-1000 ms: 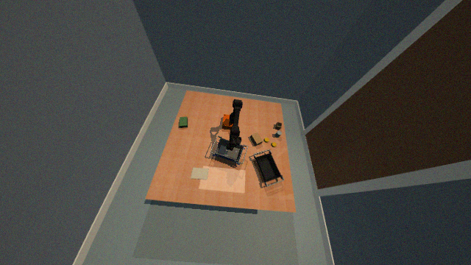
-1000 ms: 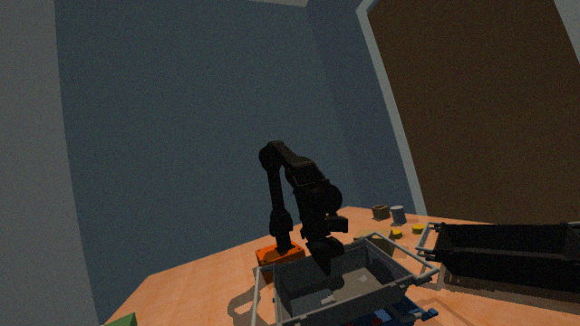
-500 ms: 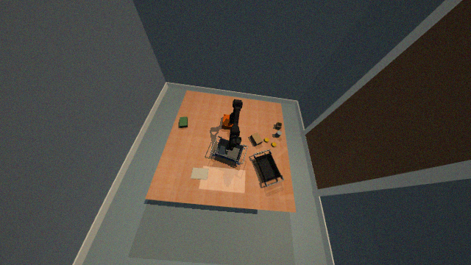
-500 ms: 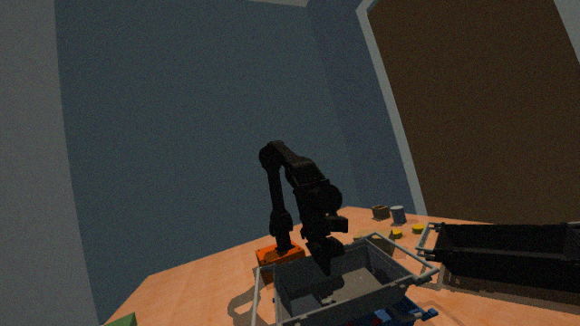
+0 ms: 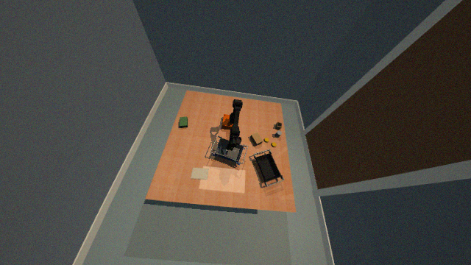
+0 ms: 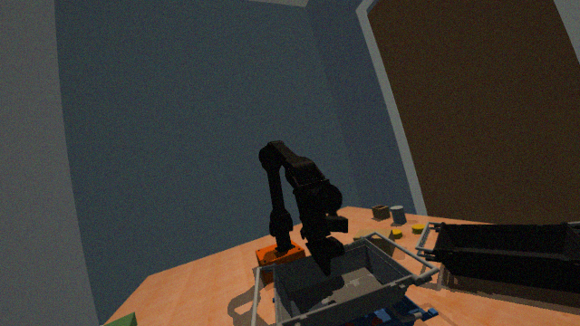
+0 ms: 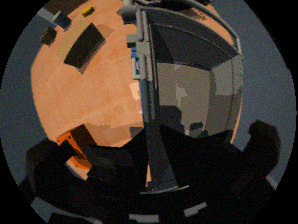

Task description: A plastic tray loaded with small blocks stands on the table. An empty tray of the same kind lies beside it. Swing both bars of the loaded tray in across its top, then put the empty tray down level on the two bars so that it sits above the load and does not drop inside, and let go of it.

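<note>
My end effector (image 6: pixel 327 267) is grasping the wall of the grey tray (image 6: pixel 362 276), which hangs over the blue tray (image 6: pixel 408 312).

table top (image 5: pixel 176 162): orange wood grain | arm (image 6: pixel 299 190): black, base (image 6: pixel 267 255) orange | held tray (image 6: pixel 317 281): grey, bars pale grey | second tray (image 6: pixel 498 254): black | block at upper left of the top view (image 5: pixel 182 121): green | discs (image 5: pixel 274 144): yellow | mat (image 5: pixel 222 179): pale peach

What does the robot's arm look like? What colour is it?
The arm is all black, made of chunky rounded pieces joined together. It stands on a small orange base. Its gripper is black too, with two slim fingers. No cables or markings show.
</note>
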{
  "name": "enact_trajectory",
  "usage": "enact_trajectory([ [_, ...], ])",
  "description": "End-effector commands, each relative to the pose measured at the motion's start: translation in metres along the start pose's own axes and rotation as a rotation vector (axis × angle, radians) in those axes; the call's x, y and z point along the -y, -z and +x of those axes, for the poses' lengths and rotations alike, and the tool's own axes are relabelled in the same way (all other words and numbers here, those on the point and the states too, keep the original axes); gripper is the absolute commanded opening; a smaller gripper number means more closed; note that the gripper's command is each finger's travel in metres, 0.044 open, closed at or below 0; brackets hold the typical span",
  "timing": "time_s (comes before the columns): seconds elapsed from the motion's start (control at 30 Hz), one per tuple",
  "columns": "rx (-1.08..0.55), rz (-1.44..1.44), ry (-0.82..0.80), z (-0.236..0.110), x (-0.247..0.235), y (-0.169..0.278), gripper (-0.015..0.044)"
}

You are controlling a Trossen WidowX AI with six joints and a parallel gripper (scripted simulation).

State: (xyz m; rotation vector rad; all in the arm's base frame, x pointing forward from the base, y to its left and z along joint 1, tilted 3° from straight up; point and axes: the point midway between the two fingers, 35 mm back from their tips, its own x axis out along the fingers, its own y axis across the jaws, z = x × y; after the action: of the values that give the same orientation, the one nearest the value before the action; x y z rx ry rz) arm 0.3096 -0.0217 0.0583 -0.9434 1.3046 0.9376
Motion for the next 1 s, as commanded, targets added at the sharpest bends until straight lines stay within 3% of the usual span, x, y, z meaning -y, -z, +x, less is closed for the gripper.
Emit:
enact_trajectory([
  [0.0,0.000,0.001,-0.036,0.0073,-0.0065,0.0002,0.0000],
  [0.13,0.000,0.001,-0.036,0.0073,-0.0065,0.0002,0.0000],
  [0.97,0.000,0.001,-0.036,0.0073,-0.0065,0.0002,0.0367],
])
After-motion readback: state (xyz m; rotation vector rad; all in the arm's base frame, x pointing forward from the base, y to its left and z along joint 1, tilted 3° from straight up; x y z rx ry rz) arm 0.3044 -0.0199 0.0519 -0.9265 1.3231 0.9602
